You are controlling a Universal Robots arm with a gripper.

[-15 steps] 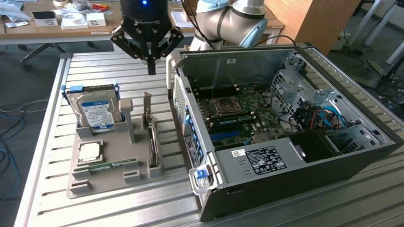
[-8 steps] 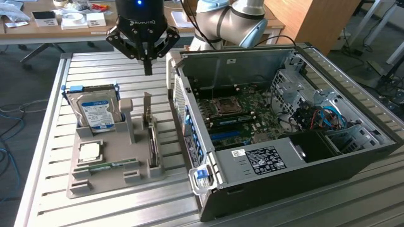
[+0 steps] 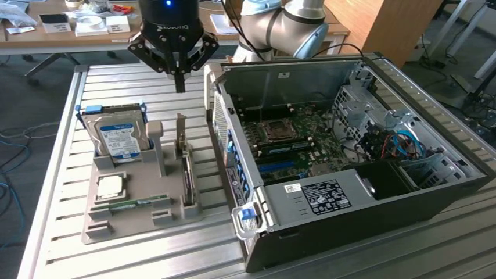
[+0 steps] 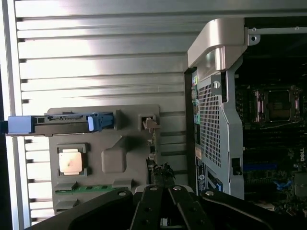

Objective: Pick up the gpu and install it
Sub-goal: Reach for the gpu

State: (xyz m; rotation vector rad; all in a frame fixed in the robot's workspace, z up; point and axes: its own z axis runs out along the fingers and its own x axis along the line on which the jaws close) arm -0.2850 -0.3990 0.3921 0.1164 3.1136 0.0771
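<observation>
On the slatted metal table (image 3: pixel 62 256) there's a grey parts tray (image 3: pixel 132 224). The graphics card (image 3: pixel 187 174) is parked in it, standing on its long edge in a slot. That slot runs along the side of the tray closest to the computer case (image 3: pixel 349 197). The card's pale metal bracket (image 3: pixel 180 131) sticks up at the far end of the tray as the exterior view sees it. So the card is in the tray, not in the case, and nothing is touching it.

The gripper (image 3: pixel 180 86) hangs in the air above that bracket end, clear of it and pointing straight down. Its fingers (image 4: pixel 144 211) are pinched right together with nothing between them. In the wrist view the graphics card (image 4: pixel 154 160) shows edge-on just past those fingers.

Other stuff in the tray:
- A hard drive (image 3: pixel 118 136) with a blue and white label stands upright toward the exterior view's left.
- A processor chip (image 3: pixel 110 186) lies flat in front of the drive.
- A green memory stick (image 3: pixel 139 203) lies flat just beside the chip.

The case lies on its side with the panel off, just beside the tray on the exterior view's right. The motherboard (image 3: pixel 287 145) faces up.
</observation>
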